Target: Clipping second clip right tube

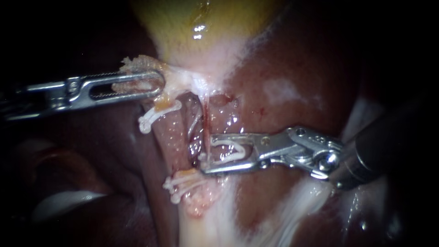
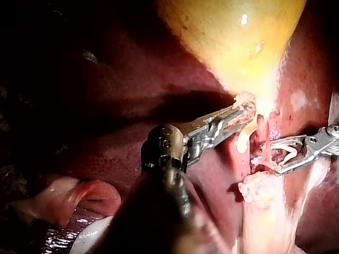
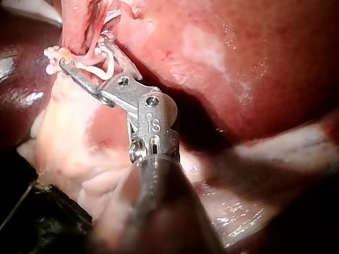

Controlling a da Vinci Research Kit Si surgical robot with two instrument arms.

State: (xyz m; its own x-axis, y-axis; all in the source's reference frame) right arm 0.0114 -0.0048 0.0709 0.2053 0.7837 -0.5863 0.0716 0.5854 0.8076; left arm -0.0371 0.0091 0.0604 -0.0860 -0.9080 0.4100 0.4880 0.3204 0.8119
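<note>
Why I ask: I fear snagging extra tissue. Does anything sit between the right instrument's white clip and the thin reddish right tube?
Nothing visible does. The right instrument's jaws hold the white open clip at the thin reddish right tube; the left instrument grips pale tissue under the yellow gallbladder, aside.

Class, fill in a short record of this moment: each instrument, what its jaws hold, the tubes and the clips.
Left instrument: jaws shut on tissue at the narrow end of the gallbladder
Right instrument: jaws carry an open white clip
Right tube: thin red strand at that clip's mouth
Left tube: cut through, bears an upper clip and lower clips
Clip closed on right tube: not yet
</note>
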